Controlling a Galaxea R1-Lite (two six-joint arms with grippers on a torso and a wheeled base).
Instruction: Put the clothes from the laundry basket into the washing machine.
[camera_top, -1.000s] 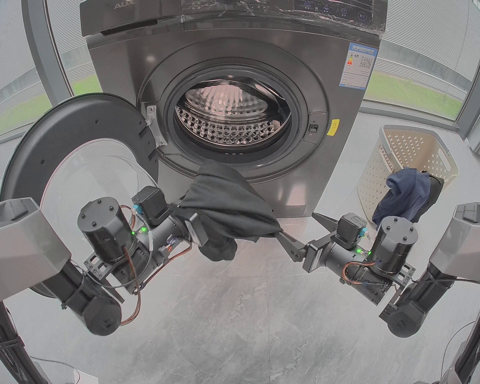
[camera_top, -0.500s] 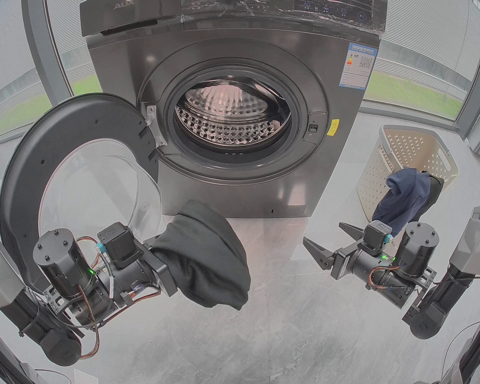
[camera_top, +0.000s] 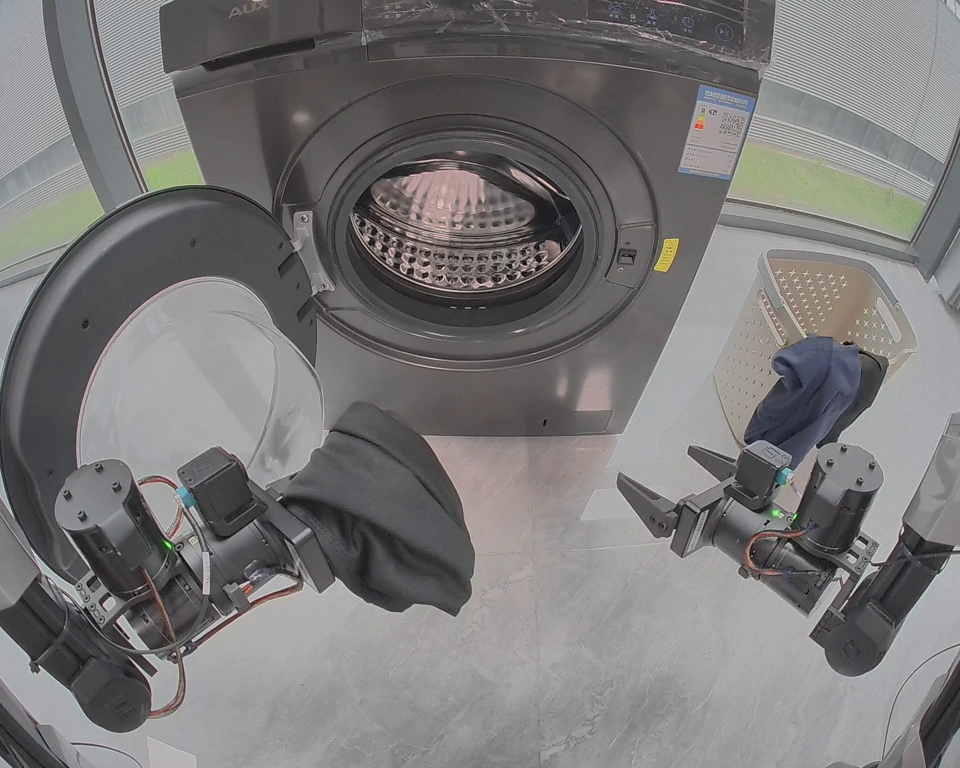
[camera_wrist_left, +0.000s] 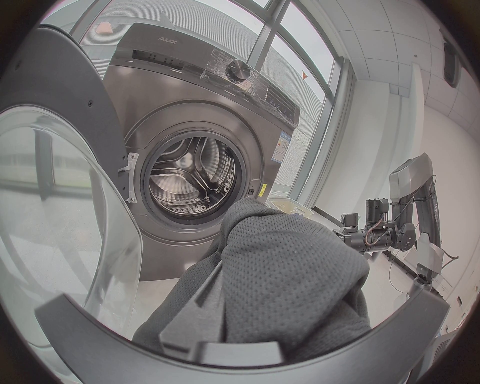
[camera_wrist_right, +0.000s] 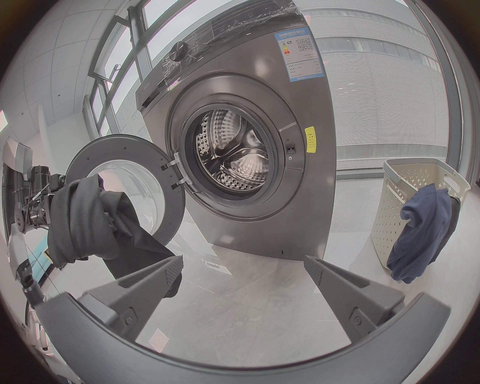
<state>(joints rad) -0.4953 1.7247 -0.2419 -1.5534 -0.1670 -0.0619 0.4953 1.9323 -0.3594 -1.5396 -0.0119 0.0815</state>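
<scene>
Clamping a dark grey garment (camera_top: 395, 520) in the left gripper (camera_top: 345, 535), with the cloth draping right over the fingers and sagging below them in a loose bundle

Holding that bundle up off the floor (camera_top: 560, 640), low and in front of the washing machine (camera_top: 620, 330), just beside the door (camera_top: 150, 290) standing open on the robot's left

Hanging short of the drum (camera_top: 465, 230), not touching the machine's front panel

Holding the right gripper (camera_top: 655, 468) released, with both fingers spreading wide and gripping nothing, well apart from the dark grey garment and pointing toward it across the tiles

Hovering there above the floor, near the laundry basket (camera_top: 830, 300) standing on the robot's right, beside the machine

Seeing a navy garment (camera_top: 810, 390) draping over the basket's near rim and hanging down its outer wall, with a black piece (camera_top: 872, 375) lying just beside it on the same rim

Seeing the drum gaping open toward both arms, with its perforated metal wall shining inside
</scene>
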